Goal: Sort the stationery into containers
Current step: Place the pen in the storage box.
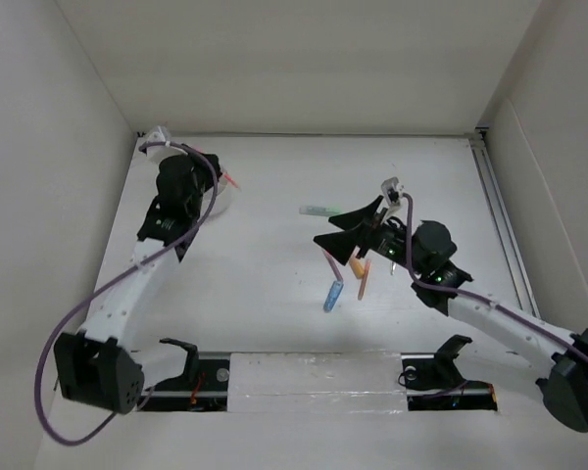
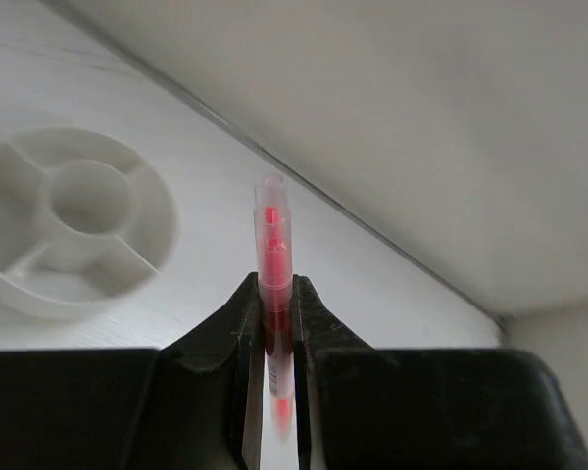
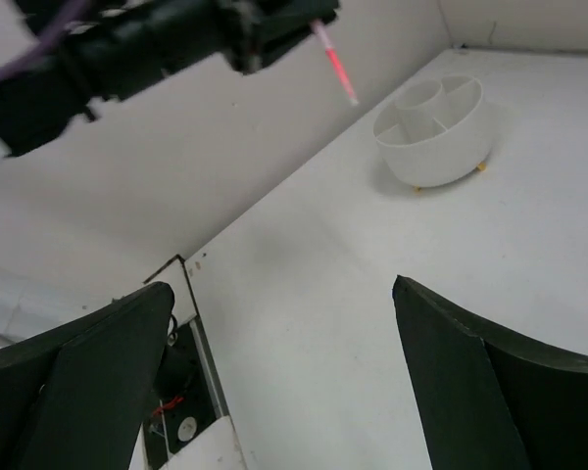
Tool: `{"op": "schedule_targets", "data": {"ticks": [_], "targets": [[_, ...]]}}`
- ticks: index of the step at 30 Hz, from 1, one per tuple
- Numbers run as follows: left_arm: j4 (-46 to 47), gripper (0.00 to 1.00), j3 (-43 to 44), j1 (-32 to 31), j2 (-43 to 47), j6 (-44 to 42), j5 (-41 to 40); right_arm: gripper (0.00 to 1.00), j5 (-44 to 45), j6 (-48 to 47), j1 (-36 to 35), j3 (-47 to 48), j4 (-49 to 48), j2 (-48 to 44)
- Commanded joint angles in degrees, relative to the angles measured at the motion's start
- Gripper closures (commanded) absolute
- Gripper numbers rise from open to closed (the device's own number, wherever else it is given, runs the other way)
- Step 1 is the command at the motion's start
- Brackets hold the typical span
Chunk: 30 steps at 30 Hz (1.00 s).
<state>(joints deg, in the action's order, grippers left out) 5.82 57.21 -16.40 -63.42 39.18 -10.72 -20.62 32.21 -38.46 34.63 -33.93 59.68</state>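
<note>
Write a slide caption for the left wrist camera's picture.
Left arm's jaws pinch a red pen, with the round white divided tub on the table nearby.

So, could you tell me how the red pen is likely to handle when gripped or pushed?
Probably stiff: the red pen juts straight from the shut left end effector. Thin and round, so it would likely roll if pushed.

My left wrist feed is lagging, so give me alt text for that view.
The left gripper is shut on a red pen, its clear end sticking out ahead. To the left, the round white divided tub sits on the table, its visible compartments empty.
</note>
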Motion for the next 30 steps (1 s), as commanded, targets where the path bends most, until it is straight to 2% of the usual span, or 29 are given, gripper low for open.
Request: {"op": "schedule_targets", "data": {"ticks": [1,5,11,17,21,30], "targets": [[8.7,1.00,3.5,2.9,-7.9,0.4,-16.7,0.00,1.5,-5.4,-0.7,0.8,5.3,-7.4],[9.6,1.00,16.1,3.5,-17.9,-9.5,-24.0,0.00,2.7,-7.2,-1.3,-1.1,14.0,-15.5],[12.3,1.00,21.0,8.2,-25.9,-15.3,-21.8,0.00,4.8,-8.8,-1.8,-3.1,20.6,-25.2],[15.4,1.00,20.5,8.8,-31.0,-21.2,-22.9,0.00,3.5,-10.1,-1.8,-2.5,24.5,-28.4],[14.2,1.00,23.6,8.8,-34.8,-24.1,-23.4,0.00,2.1,-10.1,-1.8,-2.5,25.7,-28.9],[16.3,1.00,21.3,8.8,-38.5,-24.6,-23.9,0.00,3.2,-10.7,-1.8,-3.5,28.7,-32.0]]}}
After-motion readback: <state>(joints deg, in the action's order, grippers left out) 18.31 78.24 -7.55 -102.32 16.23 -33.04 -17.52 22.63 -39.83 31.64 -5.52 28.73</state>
